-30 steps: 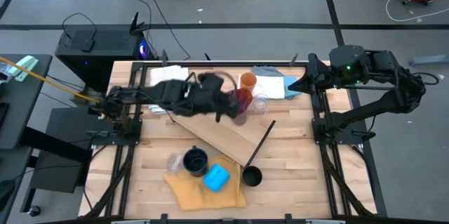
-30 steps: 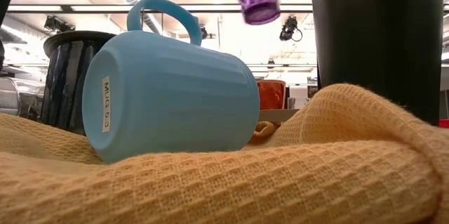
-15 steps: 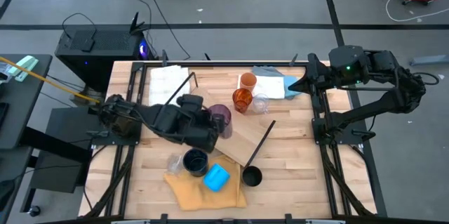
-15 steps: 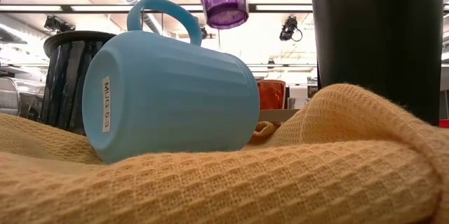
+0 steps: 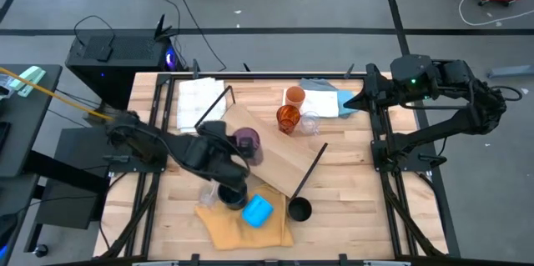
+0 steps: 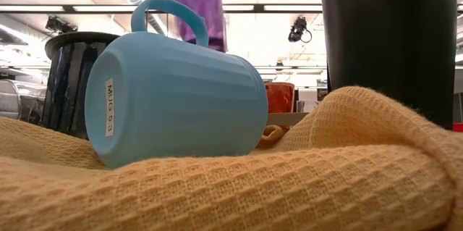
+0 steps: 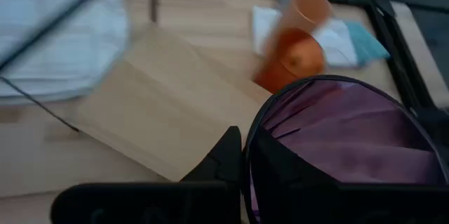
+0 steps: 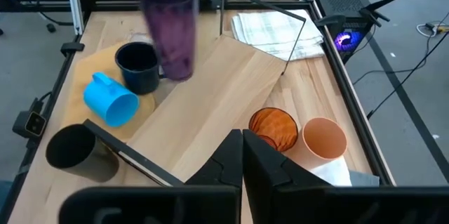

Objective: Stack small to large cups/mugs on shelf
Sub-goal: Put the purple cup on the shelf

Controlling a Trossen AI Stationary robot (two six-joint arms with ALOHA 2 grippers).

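My left gripper (image 5: 236, 144) is shut on the purple tumbler (image 5: 248, 143) and holds it above the left part of the shelf (image 5: 279, 156), a light-wood board lying slantwise on the table. The tumbler also shows in the right wrist view (image 8: 168, 31) and the low view (image 6: 199, 6). The amber ribbed cup (image 5: 288, 118), the light orange cup (image 5: 294, 97) and a clear glass (image 5: 309, 122) stand at the shelf's far end. The navy mug (image 8: 137, 66), the bright blue mug (image 5: 257, 210) lying on its side and the black cup (image 5: 299, 209) are near the front. My right gripper (image 8: 243, 155) is shut at the far right. My left gripper holds the tumbler by its rim (image 7: 254, 136), on the side toward the arm, one finger inside the cup and one finger (image 7: 223, 159) outside. The fingers come from above, slanting from the table's left. The tumbler hangs about upright, mouth up, clear of the shelf and table.
A yellow waffle cloth (image 5: 238, 226) lies under the blue mug at the front. White cloths (image 5: 200, 99) lie at the far left, white and blue cloths (image 5: 329, 102) at the far right. A clear glass (image 5: 206, 193) stands left of the navy mug.
My left gripper has carried the purple tumbler from beside the amber cup toward the table's left and near edges, to above the shelf's left part close to the navy mug. The tumbler has stayed upright and clear, and has come lower in the low view.
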